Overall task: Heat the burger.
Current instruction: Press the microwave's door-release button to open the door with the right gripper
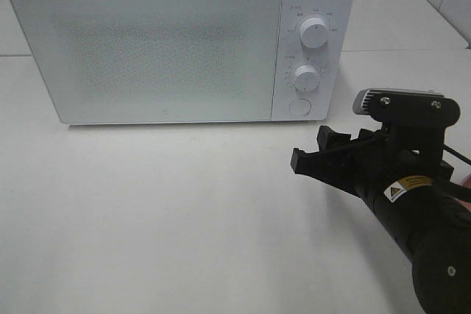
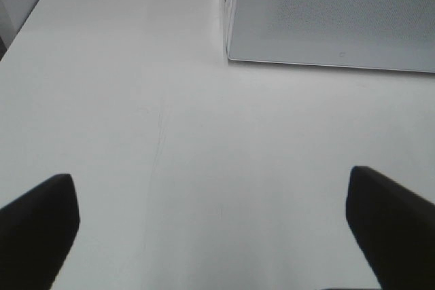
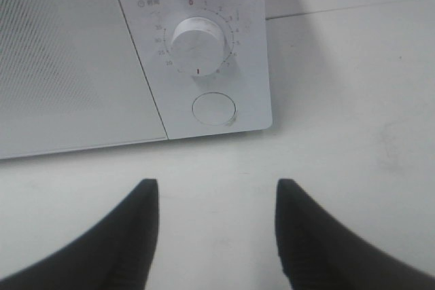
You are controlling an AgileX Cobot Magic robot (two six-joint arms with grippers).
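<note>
Burger: I can't see it in any view. Microwave [image 1: 162, 42] far left, door [image 1: 147, 49] shut. Right gripper [image 1: 310, 148] hovers near right, facing button [image 3: 214, 109], fingers spread, empty. Left gripper [image 2: 211, 185] over table [image 2: 136, 66], fingers spread wide, empty.

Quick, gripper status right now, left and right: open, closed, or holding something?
Left gripper: open, holding nothing.
Right gripper: open, holding nothing, in front of the microwave.
</note>
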